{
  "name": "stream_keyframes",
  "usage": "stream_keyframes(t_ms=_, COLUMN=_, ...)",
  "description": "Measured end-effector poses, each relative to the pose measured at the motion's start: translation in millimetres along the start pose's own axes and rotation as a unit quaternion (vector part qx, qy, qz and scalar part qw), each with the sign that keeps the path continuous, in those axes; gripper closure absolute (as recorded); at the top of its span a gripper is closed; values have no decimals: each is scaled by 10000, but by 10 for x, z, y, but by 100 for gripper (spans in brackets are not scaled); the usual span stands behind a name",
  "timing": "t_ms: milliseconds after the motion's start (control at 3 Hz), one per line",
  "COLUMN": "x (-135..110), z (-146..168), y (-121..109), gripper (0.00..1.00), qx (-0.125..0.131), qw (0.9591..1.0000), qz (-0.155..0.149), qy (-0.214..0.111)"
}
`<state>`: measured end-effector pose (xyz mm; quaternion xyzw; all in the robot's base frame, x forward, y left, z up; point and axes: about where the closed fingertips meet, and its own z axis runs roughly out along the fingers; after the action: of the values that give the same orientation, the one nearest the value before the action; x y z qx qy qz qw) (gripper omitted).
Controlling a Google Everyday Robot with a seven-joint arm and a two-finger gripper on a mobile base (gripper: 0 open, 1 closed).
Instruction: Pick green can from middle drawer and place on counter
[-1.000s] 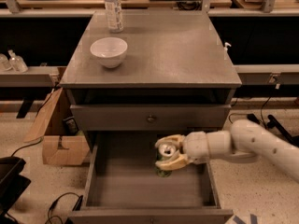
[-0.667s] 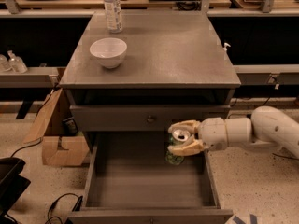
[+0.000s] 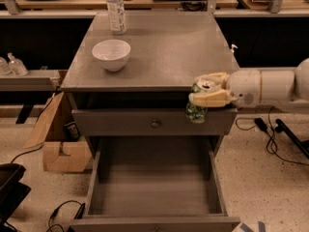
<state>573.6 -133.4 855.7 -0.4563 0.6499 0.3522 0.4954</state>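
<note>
A: Hand state?
B: Cream two-finger hand pinching the small dark-green drink can, upright.
A: Where?
B: At the front right edge of the grey wooden bench, held off the floor of the open deep grey wooden drawer below.

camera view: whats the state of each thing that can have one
green can: upright, held in the air, not set down
gripper: at the front right edge of the counter, fingers shut on the green can
middle drawer: pulled open, floor bare
top drawer: shut
white bowl: upright on the counter
bottle: upright at the counter's back left
</note>
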Motion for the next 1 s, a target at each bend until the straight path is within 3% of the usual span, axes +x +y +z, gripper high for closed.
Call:
stream_keyframes(t_ms=333, x=-594, z=5, y=-348, gripper=100, qx=471, qw=9988, qz=127, qy=-39)
stream_keyframes(t_ms=667, x=-1015, z=227, y=-683, gripper=100, qx=654, qw=9974, qz=298, qy=-8)
stream_keyframes(t_ms=1000, x=-1007, z=226, y=-678, gripper=100, qx=651, qw=9974, qz=293, qy=-7)
